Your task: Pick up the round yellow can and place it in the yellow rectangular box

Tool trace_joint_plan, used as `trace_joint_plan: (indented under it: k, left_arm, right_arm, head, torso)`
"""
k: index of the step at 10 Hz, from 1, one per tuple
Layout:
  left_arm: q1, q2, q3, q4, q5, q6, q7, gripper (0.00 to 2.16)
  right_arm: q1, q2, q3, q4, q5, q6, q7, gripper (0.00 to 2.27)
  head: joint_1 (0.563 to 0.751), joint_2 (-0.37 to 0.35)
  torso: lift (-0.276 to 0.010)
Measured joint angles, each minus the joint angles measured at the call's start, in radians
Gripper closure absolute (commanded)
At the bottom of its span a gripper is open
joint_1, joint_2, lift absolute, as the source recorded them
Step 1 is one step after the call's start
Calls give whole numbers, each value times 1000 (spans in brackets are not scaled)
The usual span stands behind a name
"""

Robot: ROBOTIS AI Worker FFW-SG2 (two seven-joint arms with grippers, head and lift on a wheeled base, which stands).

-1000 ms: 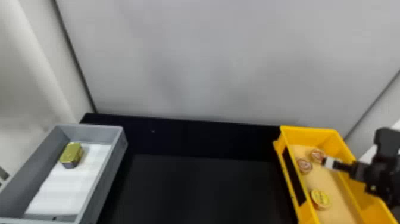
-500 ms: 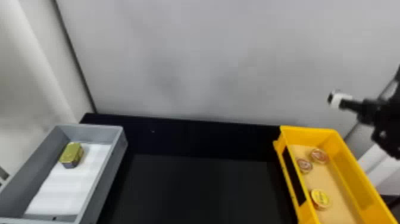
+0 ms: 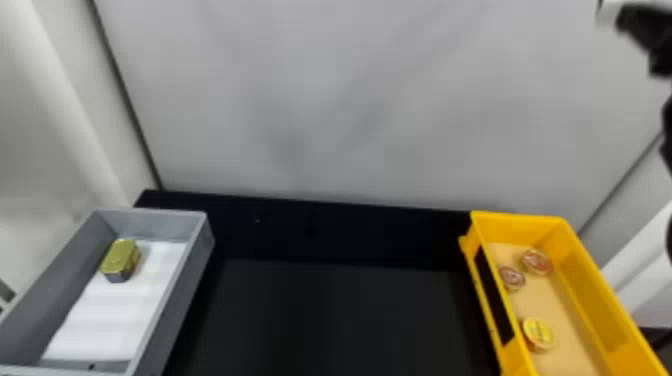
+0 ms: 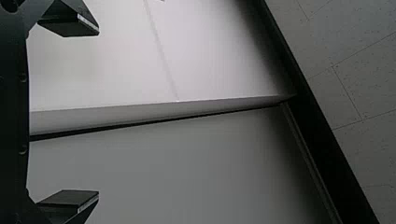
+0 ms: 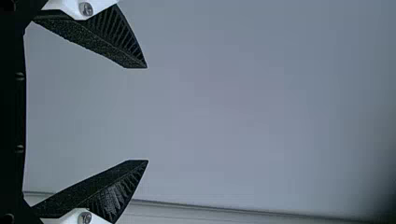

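The round yellow can (image 3: 539, 334) is sitting inside the yellow rectangular box (image 3: 607, 312), toward its near part and close beside the left wall. Farther along the same box, 2 round reddish cans are lying: 1 (image 3: 512, 278) is resting by the left wall, and 1 (image 3: 537, 262) is resting a little farther and to the right. The box's raised walls are enclosing all 3 cans. The right end effector (image 3: 645, 25) is hanging at the far right, high above the box and well apart from the cans; its fingers are standing wide apart. The left end effector (image 4: 99, 112) is showing in the left wrist view, its fingers also standing apart, facing pale panels. The black surface (image 3: 335, 320) is stretching between the boxes. On the left, a gray box (image 3: 187, 290) is holding a white sheet (image 3: 112, 315) and a gold-topped rectangular tin (image 3: 121, 259) toward its far end.
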Motion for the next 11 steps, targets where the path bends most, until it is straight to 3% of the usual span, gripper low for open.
trace_joint_plan:
  k: [3, 6, 11]
  left_arm:
    - [-7, 6, -1, 0, 0, -1, 1, 58]
    - [-12, 13, 1, 0, 1, -5, 1, 58]
    - [-12, 14, 2, 0, 2, -7, 1, 58]
  right_arm:
    - [-143, 8, 95, -26, 269, -215, 88, 45]
    - [-244, -23, 125, -25, 310, -333, 97, 47]
    - [-250, -40, 141, -30, 332, -372, 90, 51]
  head:
    - [694, -78]
    - [694, -78]
    - [694, -78]
  torso:
    - [-8]
    - [-8]
    - [-8]
